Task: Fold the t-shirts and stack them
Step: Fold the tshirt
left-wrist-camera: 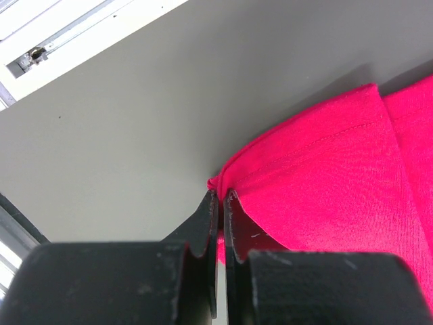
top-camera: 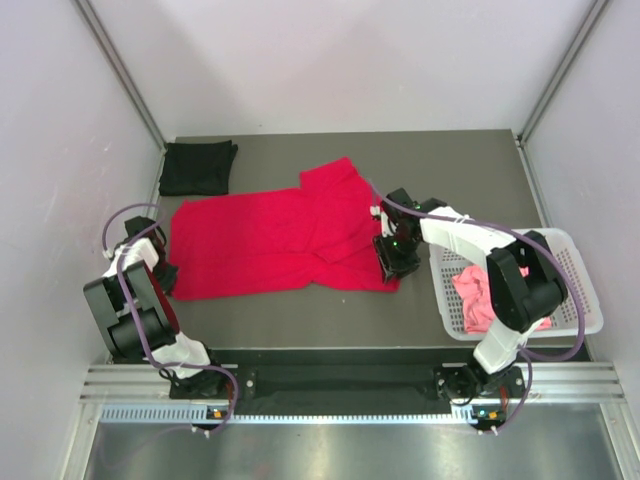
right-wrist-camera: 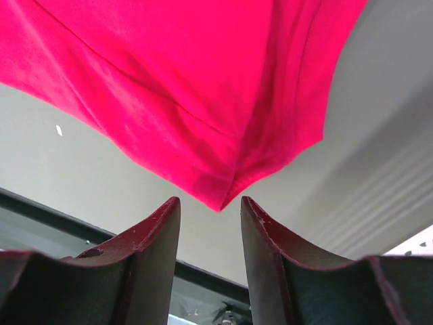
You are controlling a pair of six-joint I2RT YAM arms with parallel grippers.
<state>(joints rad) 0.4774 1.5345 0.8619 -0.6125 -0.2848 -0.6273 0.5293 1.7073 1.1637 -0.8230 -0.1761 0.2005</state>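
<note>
The red shirt [top-camera: 270, 245] is laid out mid table [top-camera: 450, 160], long axis running left to right, bunched up at the right end. Only the left wrist view shows its corner pinched in the left gripper [left-wrist-camera: 220, 203], which is hidden from the top. The right gripper [right-wrist-camera: 210, 206] is seen spread, nothing held, with a shirt corner just past its tips.

fingers [left-wrist-camera: 233, 227] pinched on red t-shirt [left-wrist-camera: 338, 183] corner, grey table [left-wrist-camera: 135, 122]

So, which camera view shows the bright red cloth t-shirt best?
Top external: almost the whole bright red cloth t-shirt lies spread there. Left wrist shows only a hemmed corner, right wrist only a pointed tip.
</note>
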